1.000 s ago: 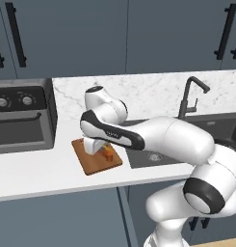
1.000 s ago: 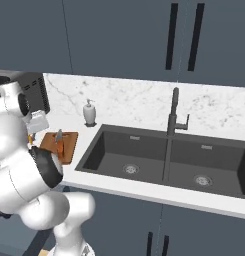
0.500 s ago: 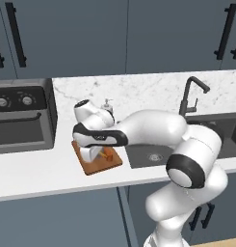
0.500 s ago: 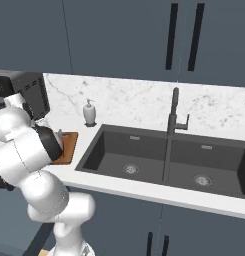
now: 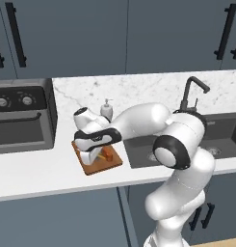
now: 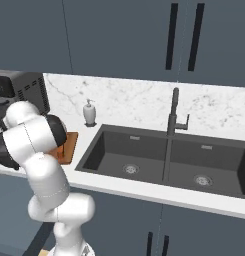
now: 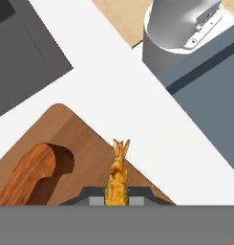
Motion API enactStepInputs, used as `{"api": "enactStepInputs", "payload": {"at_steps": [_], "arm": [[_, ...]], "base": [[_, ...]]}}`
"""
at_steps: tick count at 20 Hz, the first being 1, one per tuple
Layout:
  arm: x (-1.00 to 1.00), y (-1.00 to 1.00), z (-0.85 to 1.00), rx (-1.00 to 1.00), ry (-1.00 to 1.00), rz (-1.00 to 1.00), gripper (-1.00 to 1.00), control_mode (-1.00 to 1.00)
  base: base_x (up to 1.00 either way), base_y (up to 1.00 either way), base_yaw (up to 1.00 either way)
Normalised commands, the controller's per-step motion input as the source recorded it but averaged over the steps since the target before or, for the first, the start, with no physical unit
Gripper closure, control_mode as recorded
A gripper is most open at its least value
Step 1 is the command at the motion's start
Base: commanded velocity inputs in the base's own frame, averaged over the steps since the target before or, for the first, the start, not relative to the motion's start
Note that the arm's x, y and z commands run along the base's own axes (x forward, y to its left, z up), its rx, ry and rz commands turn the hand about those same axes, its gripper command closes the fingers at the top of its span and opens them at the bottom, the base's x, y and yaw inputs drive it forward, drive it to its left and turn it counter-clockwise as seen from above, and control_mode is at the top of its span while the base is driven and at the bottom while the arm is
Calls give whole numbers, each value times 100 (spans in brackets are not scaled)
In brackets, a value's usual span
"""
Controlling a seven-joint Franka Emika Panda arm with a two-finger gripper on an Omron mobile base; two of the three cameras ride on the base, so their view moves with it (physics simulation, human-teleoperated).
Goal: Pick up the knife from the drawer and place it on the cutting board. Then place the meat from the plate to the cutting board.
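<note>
My gripper [image 5: 105, 155] hangs low over the reddish-brown cutting board [image 5: 98, 166], which lies on the white counter beside the sink. It is shut on the meat [image 7: 117, 177], a small golden-orange piece with a forked end that stands up between my fingertips near the board's [image 7: 85, 148] front edge. I cannot tell whether the meat [image 5: 108, 155] touches the wood. The knife [image 7: 27, 174] lies on the board, its orange-brown handle to one side of my gripper [image 7: 117, 197]. My arm hides most of the board [image 6: 69, 147] in the right base view. The plate and the drawer are out of view.
A dark toaster oven [image 5: 20, 118] stands left of the board. A soap dispenser [image 5: 106, 110] sits by the wall behind it. The black double sink [image 6: 164, 160] with its faucet [image 6: 173, 112] lies to the right. The counter's [image 7: 137, 95] front edge runs close past the board.
The arm has swung its elbow out and stretched left, and the hand has sunk lower over the board. The gripper stays shut on the meat.
</note>
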Motion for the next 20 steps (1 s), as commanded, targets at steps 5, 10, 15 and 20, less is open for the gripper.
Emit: {"api": "enactStepInputs", "payload": {"at_steps": [5,10,15,20], "arm": [[74,30,-16,-5,0,0,-100,-100],[12,11,0,-5,0,0,-100,-100],[-37,-24,29,-1,-9,0,-100,-100],[-100,-100,85,9,-39,0,-100,-100]], "base": [[0,0,0],[0,0,0],[0,0,0],[0,0,0]]}}
